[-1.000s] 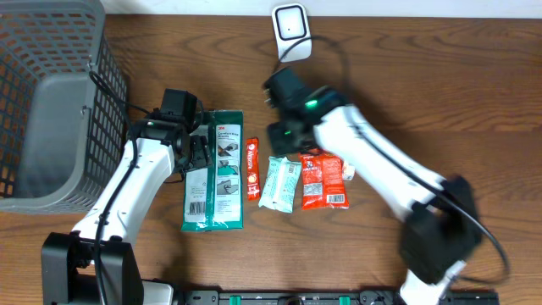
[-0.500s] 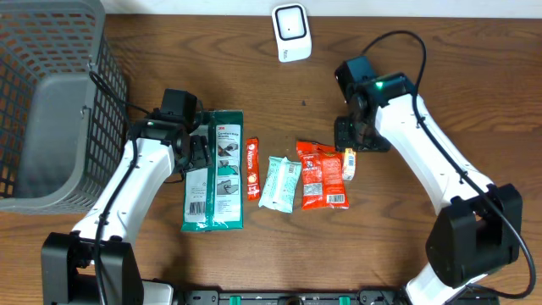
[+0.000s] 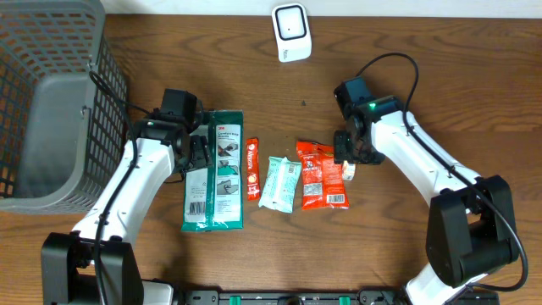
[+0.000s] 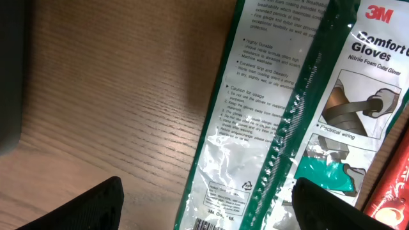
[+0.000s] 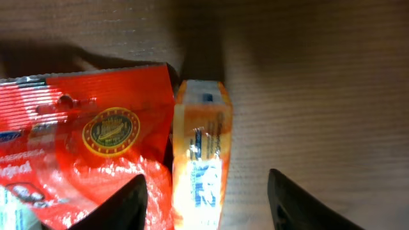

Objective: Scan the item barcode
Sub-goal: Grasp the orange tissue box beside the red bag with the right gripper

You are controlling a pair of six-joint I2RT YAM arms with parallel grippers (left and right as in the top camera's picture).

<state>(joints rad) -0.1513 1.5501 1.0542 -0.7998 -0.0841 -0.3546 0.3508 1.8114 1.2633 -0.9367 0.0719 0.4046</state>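
Overhead: the right hand [image 3: 348, 158] hangs over a small orange packet [image 3: 348, 170], just right of the red crinkly pouch [image 3: 323, 176]. The white scanner [image 3: 290, 32] sits at the far edge of the wooden bench [image 3: 440, 68].

Left wrist: the left hand [image 4: 206, 195] is spread wide and empty above the green glove pack [image 4: 281, 115].

Right wrist: the right hand's fingers [image 5: 128, 207] stand apart on either side of the orange packet, gripping nothing.
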